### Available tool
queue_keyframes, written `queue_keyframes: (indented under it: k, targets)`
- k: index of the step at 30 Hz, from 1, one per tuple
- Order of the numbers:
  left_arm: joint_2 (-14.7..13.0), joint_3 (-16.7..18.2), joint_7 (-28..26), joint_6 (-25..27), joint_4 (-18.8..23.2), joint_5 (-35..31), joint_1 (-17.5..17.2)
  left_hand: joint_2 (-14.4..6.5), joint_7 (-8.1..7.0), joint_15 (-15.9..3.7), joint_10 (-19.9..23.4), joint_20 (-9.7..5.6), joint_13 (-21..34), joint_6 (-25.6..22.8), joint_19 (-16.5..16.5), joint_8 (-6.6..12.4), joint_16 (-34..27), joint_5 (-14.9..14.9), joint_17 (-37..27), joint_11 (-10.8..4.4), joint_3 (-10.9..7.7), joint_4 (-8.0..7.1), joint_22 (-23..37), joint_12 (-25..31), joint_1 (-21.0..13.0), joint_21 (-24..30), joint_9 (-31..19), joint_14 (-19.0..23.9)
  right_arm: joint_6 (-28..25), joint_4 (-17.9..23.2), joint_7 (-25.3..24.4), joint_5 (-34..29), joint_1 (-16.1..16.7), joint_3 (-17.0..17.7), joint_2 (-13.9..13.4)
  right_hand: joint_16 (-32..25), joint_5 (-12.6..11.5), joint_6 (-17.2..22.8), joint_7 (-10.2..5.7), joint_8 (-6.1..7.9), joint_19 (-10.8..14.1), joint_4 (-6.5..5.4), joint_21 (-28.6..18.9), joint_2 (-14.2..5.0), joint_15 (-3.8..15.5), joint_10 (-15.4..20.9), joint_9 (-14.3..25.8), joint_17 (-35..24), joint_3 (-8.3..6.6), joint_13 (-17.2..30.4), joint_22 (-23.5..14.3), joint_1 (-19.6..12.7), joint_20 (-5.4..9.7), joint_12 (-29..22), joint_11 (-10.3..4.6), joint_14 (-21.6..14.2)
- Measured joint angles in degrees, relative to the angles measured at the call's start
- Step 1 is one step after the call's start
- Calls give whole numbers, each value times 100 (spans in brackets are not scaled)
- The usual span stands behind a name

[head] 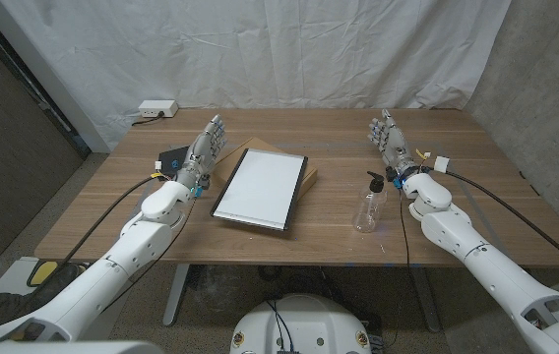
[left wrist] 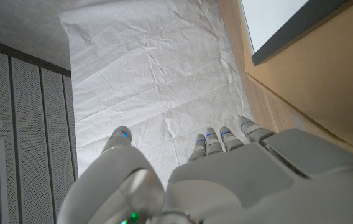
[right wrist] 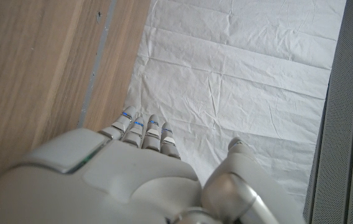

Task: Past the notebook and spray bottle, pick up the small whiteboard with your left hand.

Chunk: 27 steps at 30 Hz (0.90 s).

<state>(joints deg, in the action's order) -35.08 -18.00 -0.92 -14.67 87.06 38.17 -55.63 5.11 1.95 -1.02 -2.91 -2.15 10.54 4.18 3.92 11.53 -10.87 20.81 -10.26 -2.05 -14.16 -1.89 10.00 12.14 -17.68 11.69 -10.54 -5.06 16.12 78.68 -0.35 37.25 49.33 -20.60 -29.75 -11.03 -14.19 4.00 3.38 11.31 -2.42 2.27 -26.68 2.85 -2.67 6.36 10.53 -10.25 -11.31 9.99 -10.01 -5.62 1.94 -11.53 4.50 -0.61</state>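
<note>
Desk: my wooden desk has a plank grain and a matte finish, with a crumpled white cloth hanging behind its far edge.

Whiteboard: the small whiteboard lies flat near the middle of the desk, a little towards its left edge. It is a smooth white rectangle in a thin dark frame, turned slightly askew.

Cardboard box: a tan cardboard box shows under the whiteboard's far side, so I judge the board rests partly on it and sits a touch raised there.

Spray bottle: the clear plastic spray bottle with a dark trigger top stands upright towards the desk's right half, well apart from the whiteboard.

Left hand: my left hand is held above the desk just beside the whiteboard's left border, fingers straight and spread, grasping nothing. I read this as lined up beside the board for the pick, not yet touching it.

Right hand: my right hand waits near the bottle's far side, fingers extended and released, holding nothing. It has no part in this task.

Dark pad: a small black flat thing lies by my left wrist; I cannot tell what it is.

Socket box: a white box sits at the desk's far left corner.
</note>
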Motion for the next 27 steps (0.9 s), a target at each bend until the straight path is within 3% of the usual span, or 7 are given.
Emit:
queue_keyframes:
  k: [27]
  targets:
    - [-197, 147, 139, -328, 229, -25, -364, -22, -31, 0, -1, 0, 0, -31, 0, 0, 0, 0, 0, 0, -20, 20, 0, 0, -84, 0, 1, 0, -64, 14, -130, -79, -51, -37, 51, 0, 0, 35, 13, 0, 54, 48, 63, 0, 0, 31, 0, 0, 0, 0, 1, 0, -9, 0, 31, 0]
